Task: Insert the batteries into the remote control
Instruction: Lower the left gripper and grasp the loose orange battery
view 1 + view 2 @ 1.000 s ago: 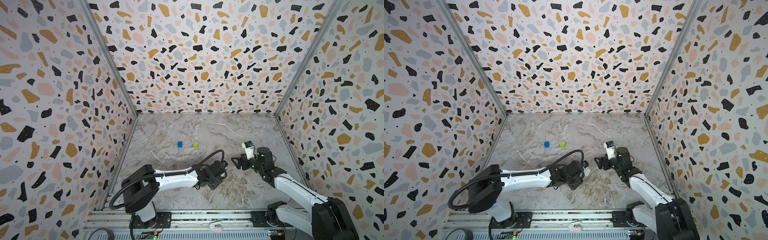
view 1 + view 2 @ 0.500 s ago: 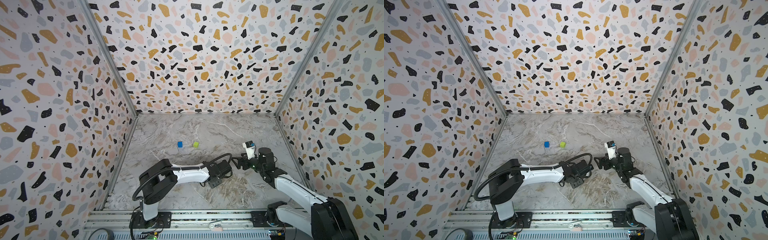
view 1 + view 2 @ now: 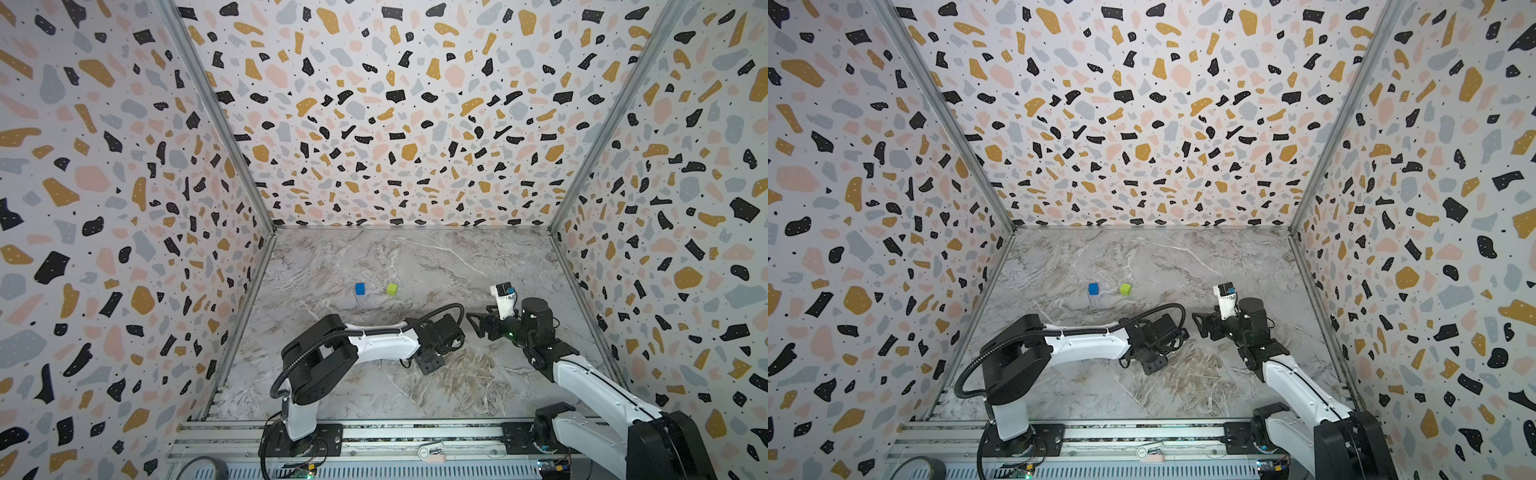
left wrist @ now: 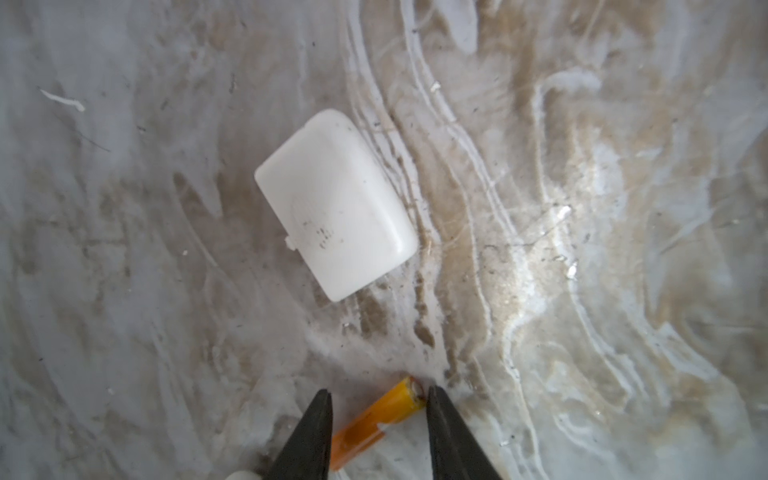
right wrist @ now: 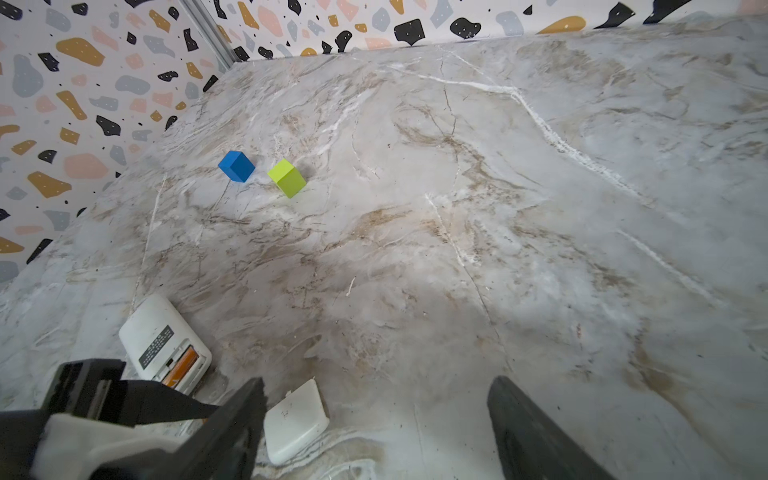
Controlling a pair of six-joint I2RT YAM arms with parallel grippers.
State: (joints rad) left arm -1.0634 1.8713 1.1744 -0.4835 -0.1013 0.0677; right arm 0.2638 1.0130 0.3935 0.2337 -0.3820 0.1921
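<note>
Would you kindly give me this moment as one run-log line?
left gripper: straddling loose battery, grip unclear | right gripper: open, empty | remote: second battery inside

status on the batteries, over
Left gripper astride loose battery, grip unclear; right gripper open, empty. Remote control back up, seated battery in open bay. Battery cover lies apart; nothing in the way.

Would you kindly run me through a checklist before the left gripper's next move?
1. Loose battery between the left gripper jaws: ok.
2. Firm grip on it: cannot tell; it lies askew between the jaws.
3. Remote control back up, compartment open, cover off: ok.
4. Free slot beside the loaded battery: cannot tell.
5. Right gripper open, empty: ok.
6. Blue cube and green cube apart from the remote: ok.
</note>
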